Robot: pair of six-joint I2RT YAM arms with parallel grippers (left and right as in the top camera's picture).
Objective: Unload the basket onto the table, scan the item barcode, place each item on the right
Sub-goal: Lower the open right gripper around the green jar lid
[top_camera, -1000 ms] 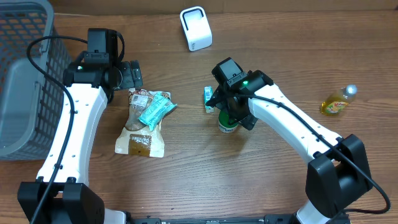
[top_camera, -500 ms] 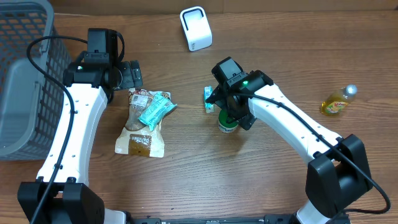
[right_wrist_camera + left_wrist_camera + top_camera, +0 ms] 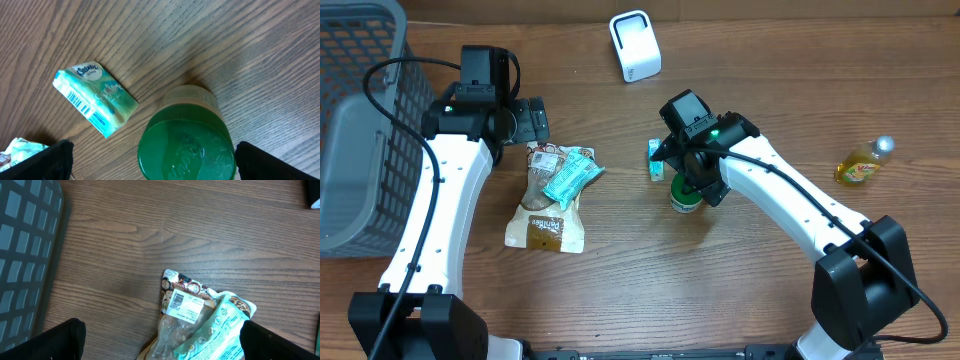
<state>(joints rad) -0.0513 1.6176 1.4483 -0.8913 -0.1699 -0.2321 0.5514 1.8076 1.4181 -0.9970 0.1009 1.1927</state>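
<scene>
Right arm [image 3: 790,200] is parked over the jar [image 3: 186,147], the one with the green lid, standing upright about mid-worktop [image 3: 720,300] and a bit right of centre. Right jaws are spread as wide as they go and have hold of nothing. From the wrist cam the lid sits between the two fingers [image 3: 50,160], and neither one is touching it.

Just left of the jar, on the far side, there's a small teal tissue pack [image 3: 95,99] lying flat, with a barcode showing along one edge. It's close to the jar but not touching.

The white scanner [image 3: 635,45] is at the far edge, well apart from the jar, left of it.

Left arm [image 3: 445,210] reaches up the left side. Left jaws are also wide open and empty, hanging just beyond the far end of a brown snack bag [image 3: 180,307]. That bag lies flat with a white barcode label facing up at its far end, and a teal packet [image 3: 220,330] is lying across it. Grey basket [image 3: 350,60] takes up the far left corner.

Yellow bottle [image 3: 860,165] lies way off on the right, on its side, cap pointing to the far right.
</scene>
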